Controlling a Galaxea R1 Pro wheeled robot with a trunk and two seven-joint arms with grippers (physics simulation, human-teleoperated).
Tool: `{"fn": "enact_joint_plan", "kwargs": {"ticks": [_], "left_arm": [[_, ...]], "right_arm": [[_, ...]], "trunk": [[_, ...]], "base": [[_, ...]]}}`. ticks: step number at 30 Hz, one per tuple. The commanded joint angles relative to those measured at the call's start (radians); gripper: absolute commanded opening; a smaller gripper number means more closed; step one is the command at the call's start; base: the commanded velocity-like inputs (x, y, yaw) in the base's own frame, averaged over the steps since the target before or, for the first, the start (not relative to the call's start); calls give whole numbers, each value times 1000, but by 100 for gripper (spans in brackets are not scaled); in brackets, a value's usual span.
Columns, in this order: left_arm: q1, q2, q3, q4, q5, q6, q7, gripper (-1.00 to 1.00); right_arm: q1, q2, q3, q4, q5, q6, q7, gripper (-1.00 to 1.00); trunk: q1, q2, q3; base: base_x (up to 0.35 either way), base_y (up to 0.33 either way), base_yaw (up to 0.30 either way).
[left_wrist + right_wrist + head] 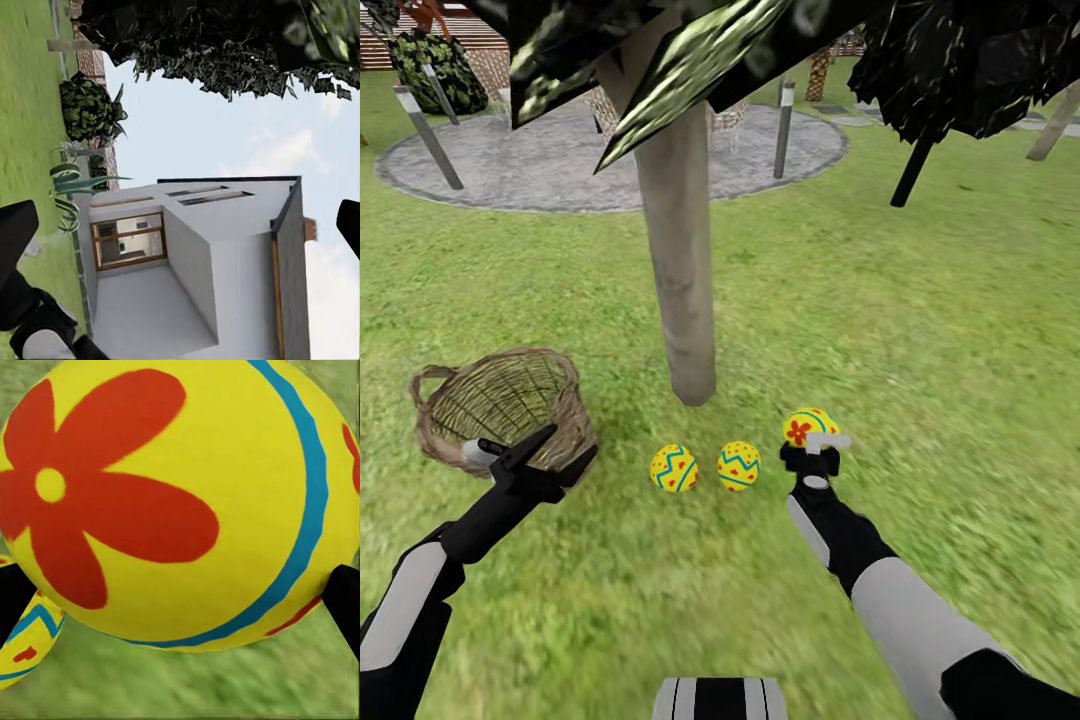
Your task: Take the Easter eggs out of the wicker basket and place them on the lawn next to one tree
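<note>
Facing house (225,262) — left gripper (180,225)

Both arms (905,610) have pale grey forearm shells, black joints and black wrists; black grippers (812,452); a grey, black-striped base part (720,698) shows below

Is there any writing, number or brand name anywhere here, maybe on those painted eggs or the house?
None: no words, numbers or brand marks can be read.
The eggs carry only painted patterns: a red flower, blue zigzag bands, red dots.
The basket, tree trunk and white house bear no lettering.
</note>
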Motion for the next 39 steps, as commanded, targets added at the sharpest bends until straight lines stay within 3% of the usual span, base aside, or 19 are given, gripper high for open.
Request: {"fn": "enact_joint_plan", "kwargs": {"ticks": [1, 4, 8, 10, 13, 14, 16, 18, 21, 32, 35, 39], "left_arm": [[0, 0, 0, 0, -2, 4, -4, 100], [0, 1, -30, -2, 0, 4, -5, 100], [0, 1, -37, -3, -1, 3, -4, 100], [0, 1, -38, -3, -1, 2, -3, 100], [0, 0, -39, -2, -2, 2, -1, 100], [0, 0, -39, -1, -3, 2, -1, 100], [0, -1, -39, -1, -3, 2, 0, 100], [0, -1, -39, -1, -3, 2, 0, 100], [0, 0, -39, -1, -3, 2, -1, 100], [0, 0, -40, 0, -4, 2, 1, 100], [0, 1, -90, 0, -3, 1, 1, 100], [0, 1, -96, -5, -3, 1, 1, 100]], "right_arm": [[-38, 2, 5, 76, -3, 5, -7, -100], [-82, 5, 4, 170, -6, 4, -2, -100], [-89, 6, 6, 177, -1, 6, 34, -100], [-94, 19, 7, 172, 6, 10, 45, -100], [-118, 35, 7, 181, 66, 30, 47, -100], [-134, 47, 6, 189, 92, 71, 47, -100], [-176, 59, 6, 244, 107, 120, 53, -100], [-244, 70, 4, 350, 107, 131, 108, -100], [-298, 67, -3, 454, 105, 129, 158, -100], [-302, 67, -8, 467, 105, 33, 162, -100], [-302, 68, -7, 460, 110, 33, 162, -100], [-302, 68, -6, 455, 111, 33, 162, -100]], "trunk": [[0, 0, -1], [0, 0, -1], [11, -21, -10], [19, -35, -16], [31, -56, -26], [34, -63, -29], [42, -77, -35], [46, -84, -42], [48, -85, -54], [53, -88, -96], [53, -88, -96], [53, -88, -96]], "base": [[21, -33, 1], [6, -10, 0], [0, 0, 0], [0, 0, 0], [0, 0, 0], [0, 0, 0], [0, 0, 0], [0, 0, 0], [0, 0, 0], [0, 0, 0], [0, 0, 0], [0, -186, 0]]}}
